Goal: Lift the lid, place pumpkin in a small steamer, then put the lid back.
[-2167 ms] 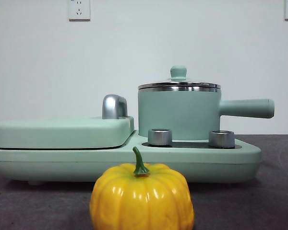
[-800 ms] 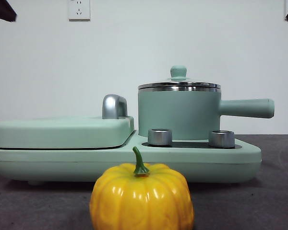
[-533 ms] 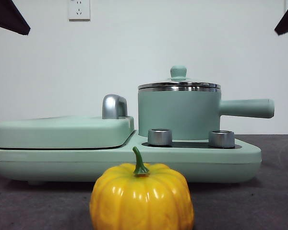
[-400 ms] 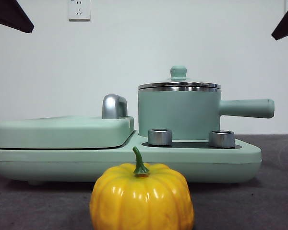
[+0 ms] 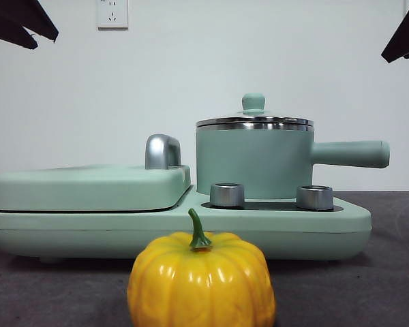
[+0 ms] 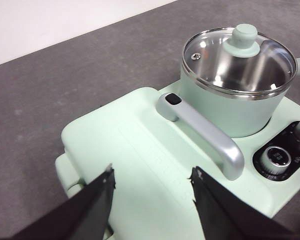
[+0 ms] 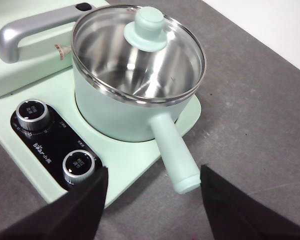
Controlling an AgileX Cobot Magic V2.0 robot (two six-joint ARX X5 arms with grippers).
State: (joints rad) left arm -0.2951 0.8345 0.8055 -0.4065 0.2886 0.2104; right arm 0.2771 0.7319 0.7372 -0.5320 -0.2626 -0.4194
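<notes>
Lid (image 7: 140, 55) on small steamer (image 7: 135, 112), below spread right gripper (image 7: 152, 182) jaws.

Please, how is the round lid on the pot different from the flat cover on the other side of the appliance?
The lid is round, clear glass with a steel rim; the griddle cover is rectangular and opaque mint green. The lid has a small mint knob on top; the griddle cover has a long silver handle. The lid sits on the small steamer; the griddle cover lies on the base. Both are closed.

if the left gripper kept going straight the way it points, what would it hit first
Probably the flat mint-green griddle cover, which fills the gap between the open left gripper jaws; depth is unclear.
</notes>
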